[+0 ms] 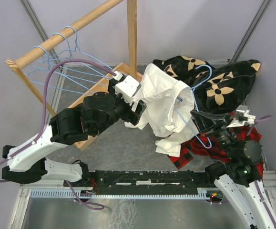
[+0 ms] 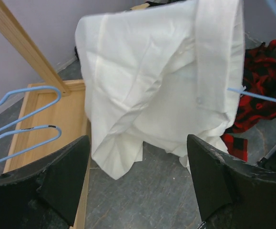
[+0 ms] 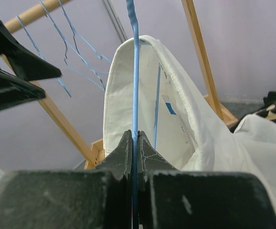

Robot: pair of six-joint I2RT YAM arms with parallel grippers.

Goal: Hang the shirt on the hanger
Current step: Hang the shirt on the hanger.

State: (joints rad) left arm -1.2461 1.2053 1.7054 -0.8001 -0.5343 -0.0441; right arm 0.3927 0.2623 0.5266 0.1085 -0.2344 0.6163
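Right gripper point(image 3: 135, 139) pinches the hanger point(image 3: 134, 71) tight, left gripper point(image 2: 138, 145) gapes wide off the shirt point(image 2: 147, 86), which looks only half-seated and may slide off if the wire tilts.

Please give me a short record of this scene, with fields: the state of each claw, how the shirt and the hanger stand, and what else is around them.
left claw: open, holds nothing, points at the shirt
right claw: shut on the hanger wire
shirt: cream-white, collar draped over the hanger, the rest hanging bunched
hanger: light-blue wire, runs inside the collar
under and behind: black blanket, plaid garment
far left: wooden rack with spare hangers
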